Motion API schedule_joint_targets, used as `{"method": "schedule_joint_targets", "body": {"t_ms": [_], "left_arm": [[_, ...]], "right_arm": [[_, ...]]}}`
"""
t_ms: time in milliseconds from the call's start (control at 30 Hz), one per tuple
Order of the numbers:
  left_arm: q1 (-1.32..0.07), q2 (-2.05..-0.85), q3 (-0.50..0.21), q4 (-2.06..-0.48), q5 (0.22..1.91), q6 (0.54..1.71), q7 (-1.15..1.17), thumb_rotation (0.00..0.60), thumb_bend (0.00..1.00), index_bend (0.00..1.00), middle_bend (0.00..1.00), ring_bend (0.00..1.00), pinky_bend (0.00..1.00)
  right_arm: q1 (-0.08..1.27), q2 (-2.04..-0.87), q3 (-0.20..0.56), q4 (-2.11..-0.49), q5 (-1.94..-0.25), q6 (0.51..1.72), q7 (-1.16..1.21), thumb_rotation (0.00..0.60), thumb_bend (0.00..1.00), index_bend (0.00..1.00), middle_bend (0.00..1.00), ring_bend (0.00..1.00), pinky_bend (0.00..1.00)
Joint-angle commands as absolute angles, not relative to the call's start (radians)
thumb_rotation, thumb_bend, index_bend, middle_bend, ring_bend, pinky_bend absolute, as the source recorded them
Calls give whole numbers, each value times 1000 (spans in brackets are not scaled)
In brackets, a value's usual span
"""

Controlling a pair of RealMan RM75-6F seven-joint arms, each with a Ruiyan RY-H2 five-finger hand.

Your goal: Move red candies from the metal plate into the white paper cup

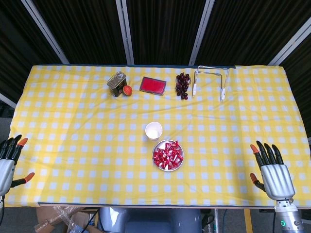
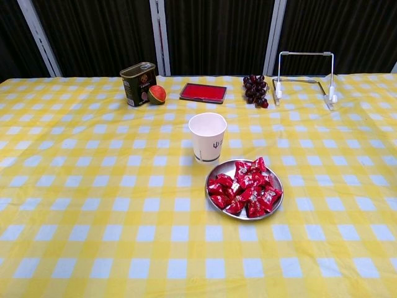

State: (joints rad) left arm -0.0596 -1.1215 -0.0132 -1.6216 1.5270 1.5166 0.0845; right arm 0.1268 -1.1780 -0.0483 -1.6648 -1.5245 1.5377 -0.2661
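Note:
A round metal plate (image 1: 161,165) (image 2: 213,175) sits near the table's front middle, heaped with several red wrapped candies (image 1: 168,155) (image 2: 245,186). Just behind it stands the white paper cup (image 1: 153,131) (image 2: 206,137), upright, with nothing visible inside. My left hand (image 1: 9,162) hovers at the front left edge of the table, fingers apart and holding nothing. At the front right edge my right hand (image 1: 271,168) hovers spread flat, also holding nothing. Both hands are far from the plate and show only in the head view.
Along the far side stand an olive tin (image 1: 116,83) (image 2: 138,83) with a small red-green fruit (image 1: 127,90) (image 2: 157,94) beside it, a flat red box (image 1: 153,85) (image 2: 203,92), a bunch of dark grapes (image 1: 182,85) (image 2: 256,90) and a wire rack (image 1: 211,80) (image 2: 305,74).

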Motion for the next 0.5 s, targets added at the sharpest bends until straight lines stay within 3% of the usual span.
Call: {"method": "schedule_joint_targets", "body": {"t_ms": [33,233,300,400,467,500], "left_arm": [[-60,-1122,-12,-1622,1528,1516,87,600,10,0,0,0,0],[-60,-1121,-11,-1623,1532,1515,88,600,10,0,0,0,0],[-60,-1120,-10,-1625,1529,1511,84,600,10,0,0,0,0],[-63,-1117,-12,-1631,1523,1501,74,600,10,0,0,0,0],[-67,-1112,-9,-1636,1523,1491,67,600,10,0,0,0,0],[-68,-1109,-7,-1638,1527,1489,61,600,10,0,0,0,0]], "right_arm": [[125,-1177,-46,-1668,-1527,1533,-264,600,347,0,0,0,0],[134,-1171,-33,-1701,-1538,1516,-250,600,348,0,1,10,44],[143,-1167,-23,-1726,-1540,1507,-249,600,348,0,44,87,196],[172,-1164,11,-1773,-1534,1485,-276,600,347,0,323,410,576],[207,-1170,48,-1829,-1503,1442,-288,600,347,0,511,601,754],[243,-1179,79,-1878,-1460,1390,-296,600,347,0,560,650,799]]}}
